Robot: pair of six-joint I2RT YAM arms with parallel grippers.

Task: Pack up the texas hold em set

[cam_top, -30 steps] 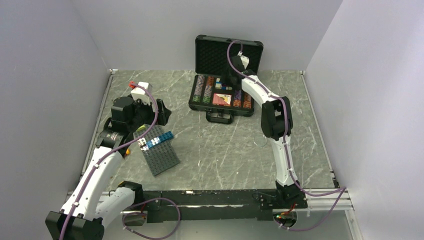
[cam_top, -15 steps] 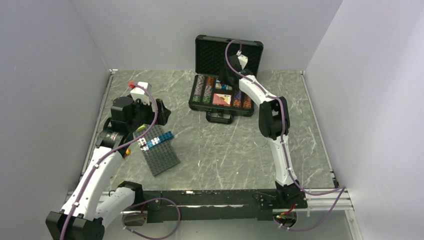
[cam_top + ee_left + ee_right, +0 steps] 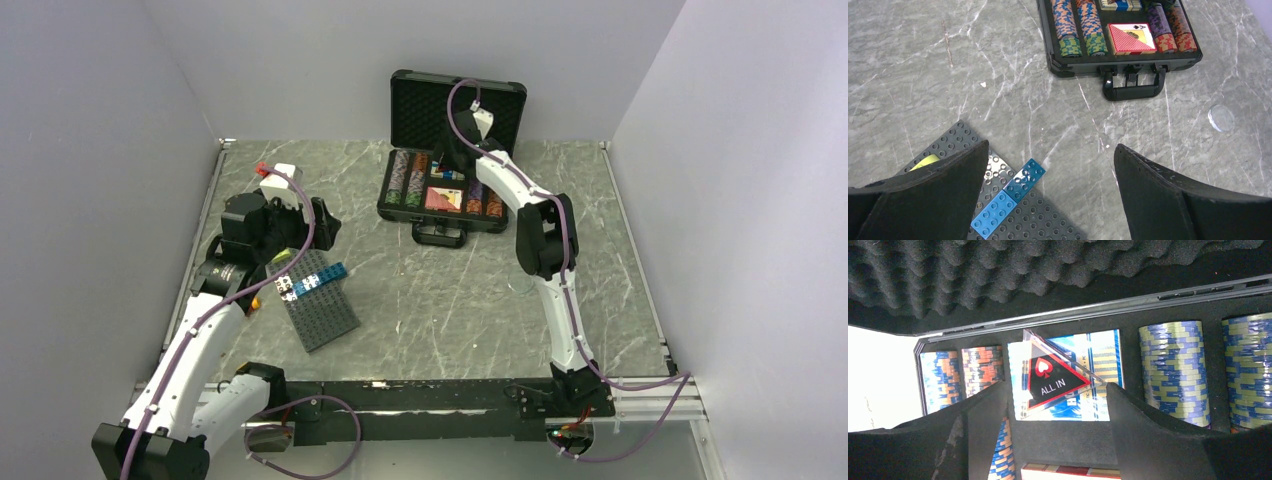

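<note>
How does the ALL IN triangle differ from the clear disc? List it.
The ALL IN triangle is three-cornered, the clear disc round. The triangle shows a red spade and lettering on black; the disc looks blank. The triangle is inside the case, over the blue deck; the disc lies outside on the table. Both look partly clear.

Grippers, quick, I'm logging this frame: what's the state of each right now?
Left gripper: open, holding nothing.
Right gripper: open, one finger on either side of the ALL IN triangle, not gripping it.
</note>
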